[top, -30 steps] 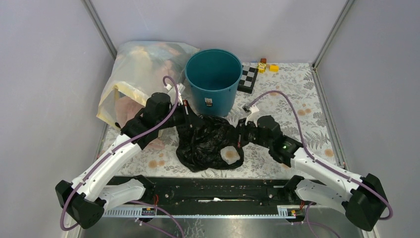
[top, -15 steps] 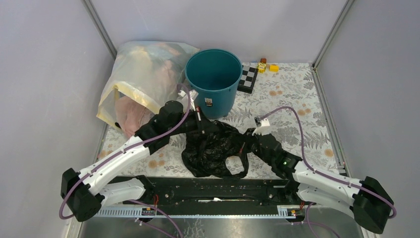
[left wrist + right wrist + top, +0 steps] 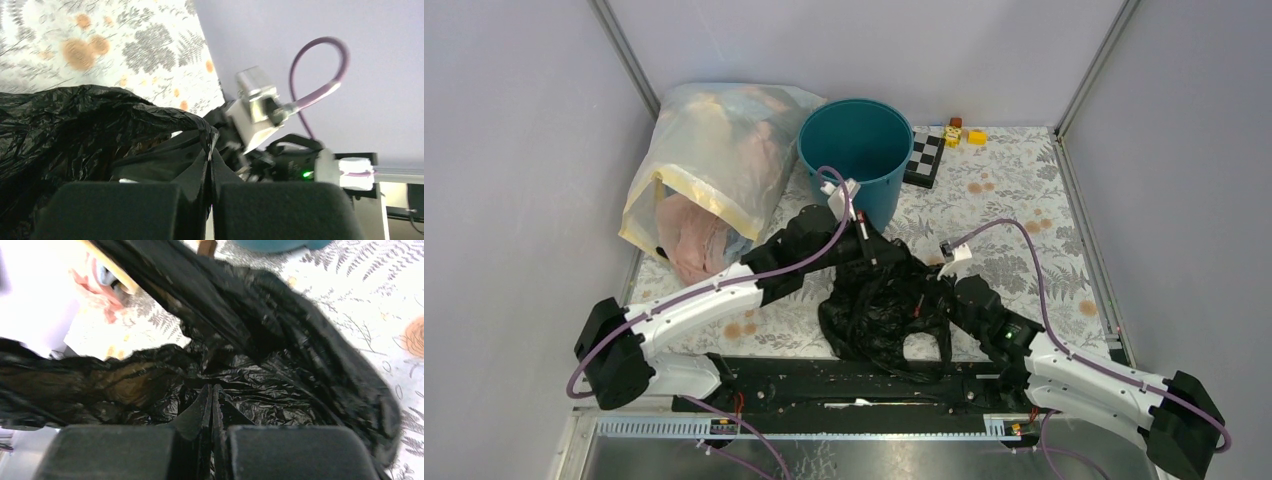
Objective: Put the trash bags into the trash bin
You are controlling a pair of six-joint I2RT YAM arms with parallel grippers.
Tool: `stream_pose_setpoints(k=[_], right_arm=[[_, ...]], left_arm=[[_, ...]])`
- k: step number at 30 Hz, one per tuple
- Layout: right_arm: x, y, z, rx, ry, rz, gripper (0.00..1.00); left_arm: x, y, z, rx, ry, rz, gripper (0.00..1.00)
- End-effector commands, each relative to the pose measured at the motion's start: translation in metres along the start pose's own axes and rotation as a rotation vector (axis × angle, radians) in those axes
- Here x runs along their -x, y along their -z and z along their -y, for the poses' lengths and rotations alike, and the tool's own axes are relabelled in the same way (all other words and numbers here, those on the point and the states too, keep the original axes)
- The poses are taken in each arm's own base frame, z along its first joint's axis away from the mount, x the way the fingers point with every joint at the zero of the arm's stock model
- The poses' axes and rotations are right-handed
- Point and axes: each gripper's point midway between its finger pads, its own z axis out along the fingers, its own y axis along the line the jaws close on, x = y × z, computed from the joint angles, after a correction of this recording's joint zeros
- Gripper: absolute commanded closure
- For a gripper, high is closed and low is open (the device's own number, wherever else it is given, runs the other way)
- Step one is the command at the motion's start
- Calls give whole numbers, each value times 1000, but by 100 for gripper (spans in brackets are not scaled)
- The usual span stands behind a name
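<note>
A glossy, crinkly black trash bag (image 3: pixel 879 310) hangs stretched between my two grippers above the table's near middle. My left gripper (image 3: pixel 886 258) is shut on the bag's upper edge, the film pinched between its jaws in the left wrist view (image 3: pixel 210 145). My right gripper (image 3: pixel 929 300) is shut on the bag's right side, with the bag (image 3: pixel 280 365) spread in front of the jaws (image 3: pixel 212 390). The teal-blue trash bin (image 3: pixel 856 160) stands upright and empty at the back, behind the left gripper.
A large translucent yellowish bag of clothes (image 3: pixel 709 170) leans at the back left beside the bin. A checkered board (image 3: pixel 924 158) and small yellow and red blocks (image 3: pixel 962 133) lie at the back right. Grey walls enclose the floral table (image 3: pixel 1024 200).
Both grippers moved rightward and nearer with the bag held between them. The bag now hangs more gathered. The left arm stretched further across the table.
</note>
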Motion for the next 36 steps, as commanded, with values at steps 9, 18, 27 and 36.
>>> stream_pose_setpoints(k=[9, 18, 27, 36], right_arm=[[-23, -7, 66, -299, 41, -14, 100], [-25, 1, 105, -516, -1, 28, 100], [-22, 17, 121, -622, -69, 79, 100], [-12, 40, 136, -740, -94, 123, 100]], left_arm=[[41, -14, 86, -235, 1, 99, 100], [53, 11, 129, -312, -45, 91, 100], [82, 54, 193, -339, -199, 110, 100], [89, 96, 207, -305, -299, 165, 100]])
